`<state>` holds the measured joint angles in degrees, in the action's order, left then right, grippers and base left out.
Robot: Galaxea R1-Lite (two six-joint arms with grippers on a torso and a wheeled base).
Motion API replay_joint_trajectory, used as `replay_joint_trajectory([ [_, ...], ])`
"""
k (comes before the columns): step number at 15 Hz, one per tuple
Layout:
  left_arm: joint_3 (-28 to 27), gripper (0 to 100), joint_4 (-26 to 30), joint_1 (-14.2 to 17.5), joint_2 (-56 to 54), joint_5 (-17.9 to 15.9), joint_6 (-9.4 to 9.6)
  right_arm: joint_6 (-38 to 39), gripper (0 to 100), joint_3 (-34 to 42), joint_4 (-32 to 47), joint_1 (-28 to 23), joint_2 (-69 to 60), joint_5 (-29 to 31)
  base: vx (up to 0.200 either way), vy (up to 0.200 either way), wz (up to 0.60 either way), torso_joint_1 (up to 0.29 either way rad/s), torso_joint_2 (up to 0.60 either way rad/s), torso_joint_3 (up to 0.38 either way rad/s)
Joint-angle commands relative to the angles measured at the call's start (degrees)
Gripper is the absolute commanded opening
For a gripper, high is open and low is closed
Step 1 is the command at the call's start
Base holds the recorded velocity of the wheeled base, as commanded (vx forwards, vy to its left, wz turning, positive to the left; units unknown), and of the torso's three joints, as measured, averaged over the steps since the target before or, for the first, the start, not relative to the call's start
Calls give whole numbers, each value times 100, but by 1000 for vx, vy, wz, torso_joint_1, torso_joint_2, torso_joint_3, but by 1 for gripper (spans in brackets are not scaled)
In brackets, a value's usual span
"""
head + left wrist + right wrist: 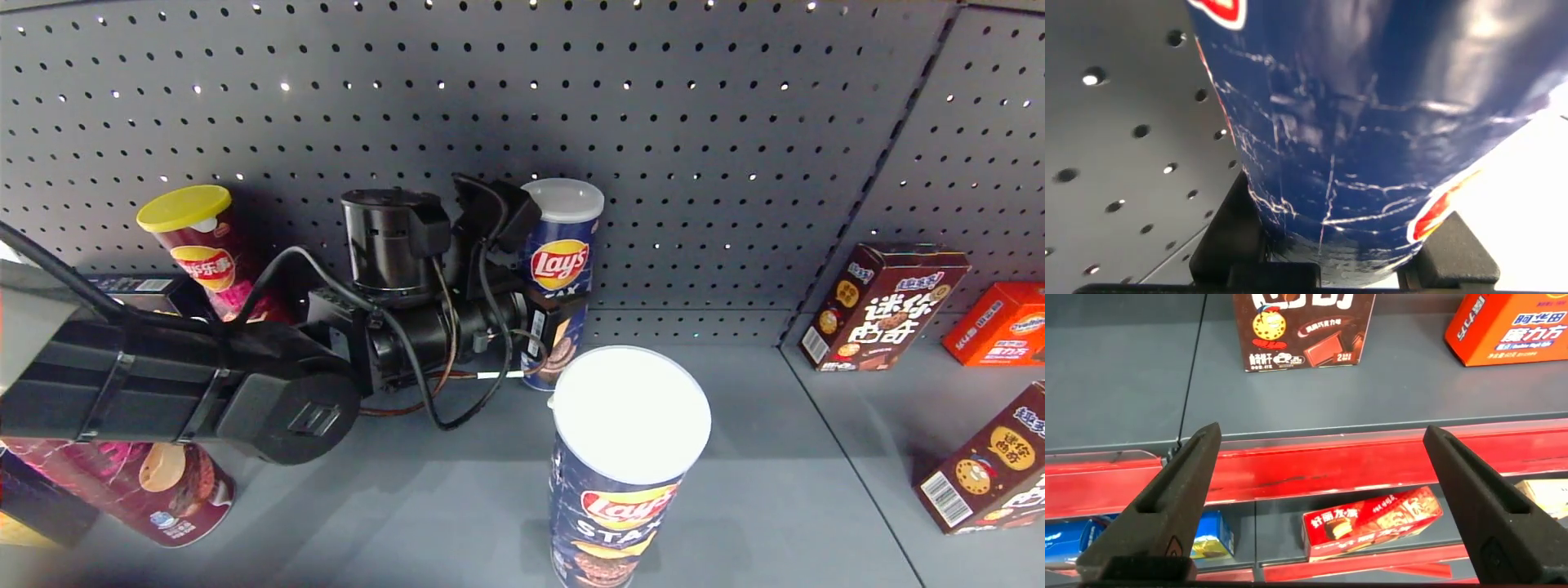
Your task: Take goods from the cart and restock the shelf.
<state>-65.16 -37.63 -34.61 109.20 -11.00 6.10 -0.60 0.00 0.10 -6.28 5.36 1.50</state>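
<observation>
Placement step, I judge: my left gripper [559, 327] clamped on tall dark-blue white-lidded crisp can [563, 261] at grey metal shelf [735, 425] back; next, loosen and withdraw straight.

My head camera looks steeply down on the shelf [775, 506] and pegboard [653, 122]. The left wrist camera sits close against the far blue chip can [563, 253], which both views share. The right wrist camera faces red shelf rails [1331, 461] from farther off.

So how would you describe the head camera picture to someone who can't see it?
The robot's left hand grips a blue chip can standing at the back of a grey shelf. A matching can stands nearer, a yellow-lidded red can to its left, snack boxes to the right.
</observation>
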Motion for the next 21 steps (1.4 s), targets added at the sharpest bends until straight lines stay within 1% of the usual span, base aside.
replay_joint_trajectory([
  [1, -58, 0, -7, -55, 57, 1, -3, -2, 100, 0, -1, -5, 9, -1, 0, 0, 0, 0, 0, 0],
  [4, -190, 0, -7, -64, 180, 1, -3, -2, 100, 0, -1, -5, 9, -1, 0, 0, 0, 0, 0, 0],
  [6, -190, 0, -34, -72, 251, 10, 6, -2, 100, 0, -1, -5, 9, -1, 0, 0, 0, 0, 0, 0],
  [8, -190, 0, -174, -72, 321, 10, -3, -2, 100, 0, -1, -5, 9, -1, 0, 0, 0, 0, 0, 0],
  [14, -199, 0, -236, -28, 400, 10, 6, -2, 100, 0, -1, -5, 9, -1, 0, 0, 0, 0, 0, 0],
  [15, -181, 0, -341, -28, 426, 10, -3, -2, 100, 0, -1, -5, 9, -1, 0, 0, 0, 0, 0, 0],
  [17, -146, 0, -359, -28, 426, 19, -3, -2, 100, 0, -1, -5, 9, -1, 0, 0, 0, 0, 0, 0],
  [18, -146, 100, -359, -28, 426, 19, 6, -2, 100, 0, -1, -5, 9, -1, 0, 0, 0, 0, 0, 0],
  [21, -164, 100, -368, -46, 426, 27, -12, -2, 100, 0, -1, -5, 9, -1, 0, 0, 0, 0, 0, 0],
])
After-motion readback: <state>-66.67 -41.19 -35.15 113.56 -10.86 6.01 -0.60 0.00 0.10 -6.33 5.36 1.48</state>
